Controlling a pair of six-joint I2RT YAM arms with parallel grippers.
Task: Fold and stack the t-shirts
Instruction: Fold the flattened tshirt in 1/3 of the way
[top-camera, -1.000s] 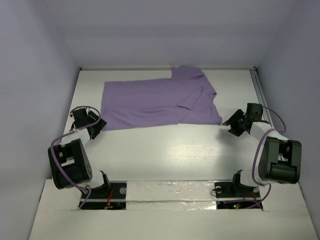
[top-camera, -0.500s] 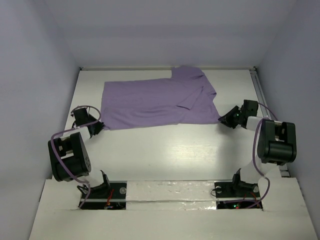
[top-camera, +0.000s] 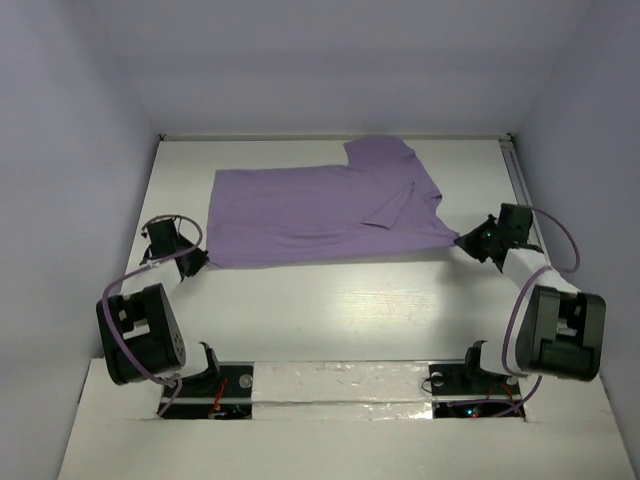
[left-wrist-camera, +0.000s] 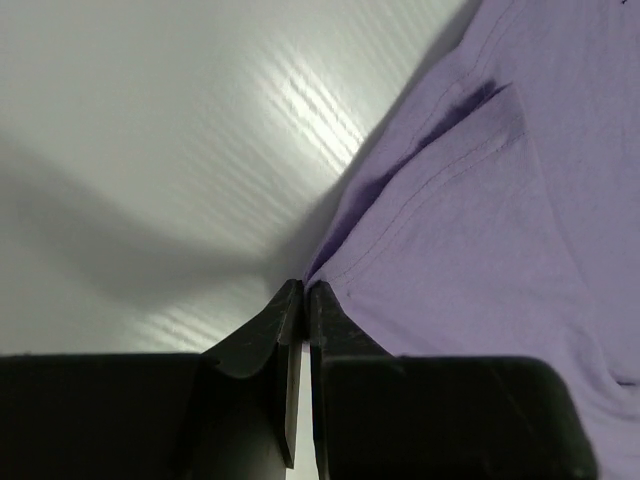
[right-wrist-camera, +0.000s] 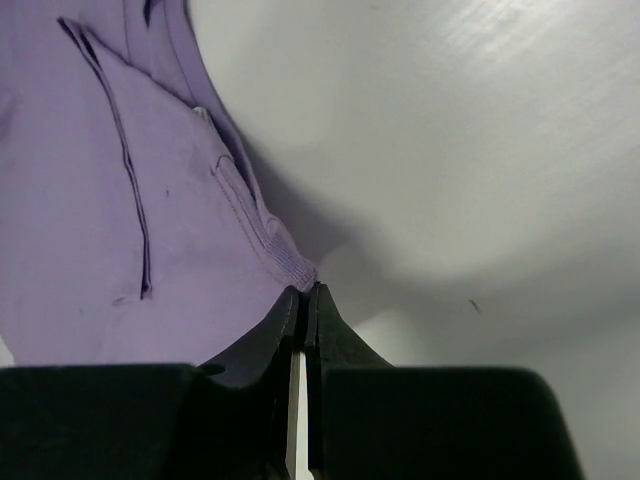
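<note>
Both low: left gripper (top-camera: 200, 262), right gripper (top-camera: 465, 240), jaws tight together.

Plain lavender-purple short-sleeved t-shirt (top-camera: 320, 210). Lies spread flat and sideways across the far half of the desk (top-camera: 330, 300), sleeves at the right end, one folded over the body, both near corners drawn into points.

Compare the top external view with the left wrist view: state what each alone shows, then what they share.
Top external only: the whole t-shirt spread flat, and the right gripper shut on its right corner. Left wrist only: the hem stitching up close, with the fingers pressed together on the fabric's corner. Both: the left gripper, the lavender t-shirt and the white table.
</note>
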